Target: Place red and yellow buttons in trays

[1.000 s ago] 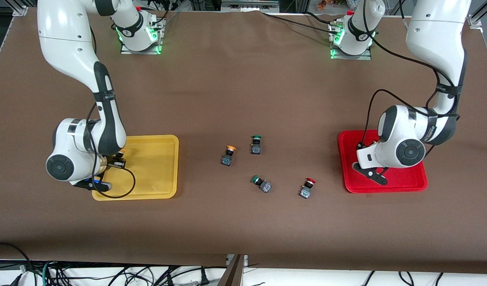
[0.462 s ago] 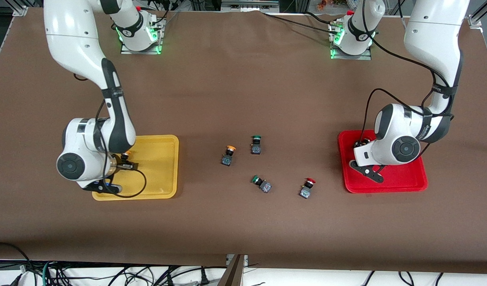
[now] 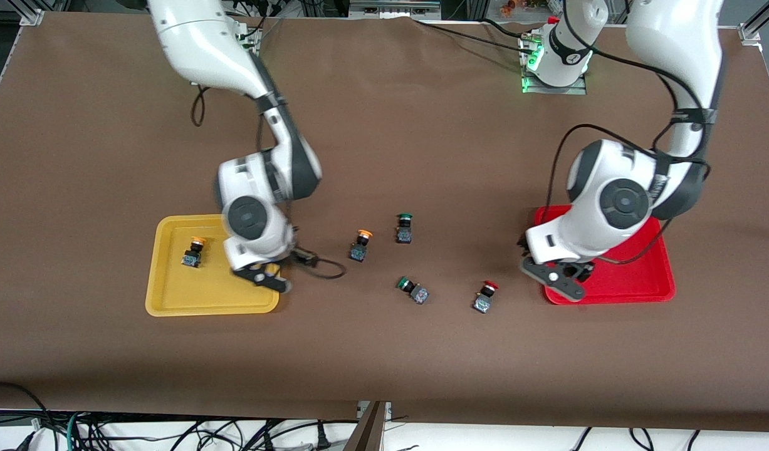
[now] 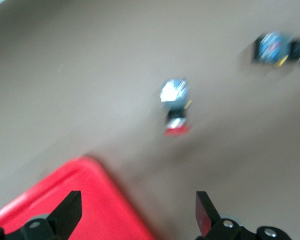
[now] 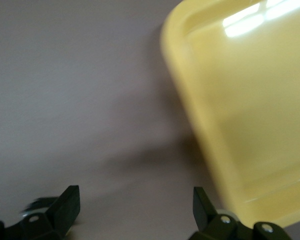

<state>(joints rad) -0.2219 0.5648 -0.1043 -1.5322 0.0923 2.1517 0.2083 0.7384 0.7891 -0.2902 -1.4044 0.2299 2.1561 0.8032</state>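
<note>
The yellow tray (image 3: 171, 300) holds one yellow button (image 3: 193, 252). My right gripper (image 3: 268, 268) is open and empty over that tray's edge toward the table's middle; the right wrist view shows the gripper (image 5: 135, 202) over bare table beside the tray (image 5: 250, 100). A second yellow button (image 3: 360, 243) and a red button (image 3: 486, 296) lie on the table. My left gripper (image 3: 556, 270) is open and empty over the red tray's (image 3: 647, 285) edge. The left wrist view shows the gripper (image 4: 137, 212), the tray corner (image 4: 65, 200) and the red button (image 4: 175, 107). The other red button is hidden.
Two green-capped buttons lie mid-table, one (image 3: 404, 227) beside the loose yellow button, one (image 3: 412, 290) nearer the front camera beside the red button; the latter shows in the left wrist view (image 4: 277, 47). A cable (image 3: 324, 269) hangs from the right hand.
The right gripper let go of a yellow button in the yellow tray and swung toward the table's middle. The left gripper moved from over the red tray to its edge.
</note>
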